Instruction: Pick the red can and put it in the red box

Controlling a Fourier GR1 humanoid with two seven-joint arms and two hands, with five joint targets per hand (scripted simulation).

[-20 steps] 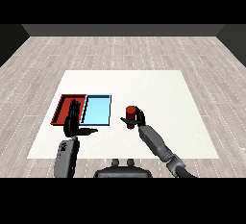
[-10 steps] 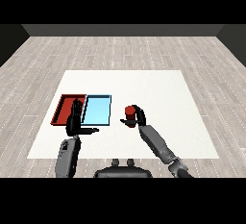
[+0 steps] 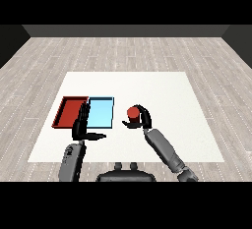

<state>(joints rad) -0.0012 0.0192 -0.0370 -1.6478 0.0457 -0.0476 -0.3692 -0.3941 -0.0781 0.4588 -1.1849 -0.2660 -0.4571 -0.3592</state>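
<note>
Red can (image 3: 132, 114): it is being held upright, its long axis standing vertical, just right of the light blue tray (image 3: 101, 113) and seemingly a little above the white table (image 3: 162, 90).
Right hand (image 3: 142, 119): its fingers and thumb are being curled round the can from the right and from behind, so the can is being gripped, not merely touched.
Left hand (image 3: 81, 124): nothing is being held; its fingers are being kept straight and raised, the thumb stuck out sideways, above the near edges of the two trays.
Red tray (image 3: 65, 113): it is lying at the far left, touching the light blue tray along one side.
Deciding relation: the red tray is lying leftward of the can, with the whole light blue tray between them; the can is being carried by the right hand, though the left hand is nearer the red tray.
Judged next move: a handover to the left hand is being called for, the open left hand moving right toward the can.
Look of the can: a short red cylinder, its round top facing the head view, its lower body being hidden by dark fingers.
</note>
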